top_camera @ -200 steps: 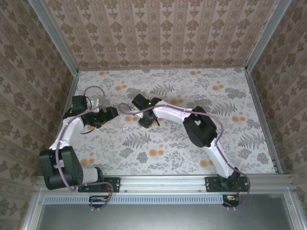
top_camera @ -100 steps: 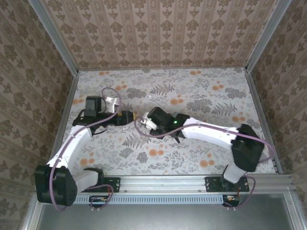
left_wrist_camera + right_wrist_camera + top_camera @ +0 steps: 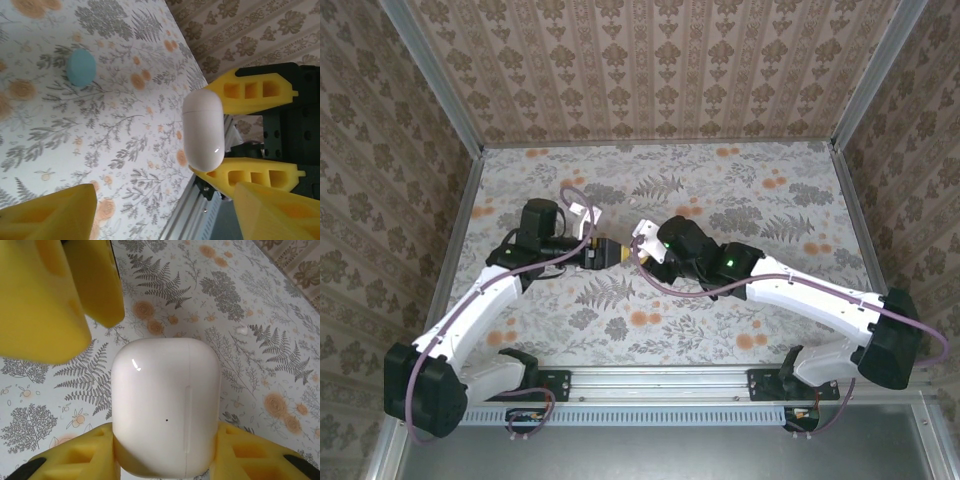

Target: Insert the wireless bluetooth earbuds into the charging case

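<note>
- Mid-table, the right gripper [image 3: 167, 460] clamps the lower end of a smooth white pebble-shaped plastic charging case [image 3: 165, 400]. The lid seam looks closed, and the case is held above the floral-patterned table [image 3: 720, 190].
- The left gripper [image 3: 165, 190] faces it with jaws spread wide and nothing between them, its yellow fingers [image 3: 50, 295] just beside the case.
- One tiny white plastic earbud [image 3: 242, 331] lies on the table beyond the case. A rounded teal plastic object [image 3: 81, 67], case or bud unclear, sits well apart.
- Risk: the hold covers little of a slick shell, so a nudge or off-centre pinch from the left fingers could twist it loose and drop it.
- Risk: with the lid shut no bud can go in, and prying it open could lever the case out of the grip.
</note>
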Tool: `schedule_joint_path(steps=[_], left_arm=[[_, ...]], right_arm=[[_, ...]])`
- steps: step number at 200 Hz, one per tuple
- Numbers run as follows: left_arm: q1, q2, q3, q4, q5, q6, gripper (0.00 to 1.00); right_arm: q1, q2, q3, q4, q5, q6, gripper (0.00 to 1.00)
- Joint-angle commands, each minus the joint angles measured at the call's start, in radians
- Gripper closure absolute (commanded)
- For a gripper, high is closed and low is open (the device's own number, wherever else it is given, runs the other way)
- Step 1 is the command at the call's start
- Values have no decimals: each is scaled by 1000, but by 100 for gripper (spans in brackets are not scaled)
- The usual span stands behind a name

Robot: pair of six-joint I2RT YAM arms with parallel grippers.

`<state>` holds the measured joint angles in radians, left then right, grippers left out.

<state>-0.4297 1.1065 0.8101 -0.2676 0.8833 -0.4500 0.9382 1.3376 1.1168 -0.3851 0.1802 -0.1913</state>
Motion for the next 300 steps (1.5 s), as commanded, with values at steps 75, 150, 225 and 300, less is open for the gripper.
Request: schedule_joint_path(steps=[75,150,225,300], left_arm=[[-72,83,86,47,31,-71,42],[-87,98,107,2,34,-55,55],[-87,117,109,-9,68,-41,59],[-84,72,103,8,45,29,86]], right_arm=[[44,-33,-2,-33,49,-69,60],[48,-31,5,-21,71,-79,60],[48,-26,2,-21,75,-87,60],[41,-83,9,-10,-41,-14,40]])
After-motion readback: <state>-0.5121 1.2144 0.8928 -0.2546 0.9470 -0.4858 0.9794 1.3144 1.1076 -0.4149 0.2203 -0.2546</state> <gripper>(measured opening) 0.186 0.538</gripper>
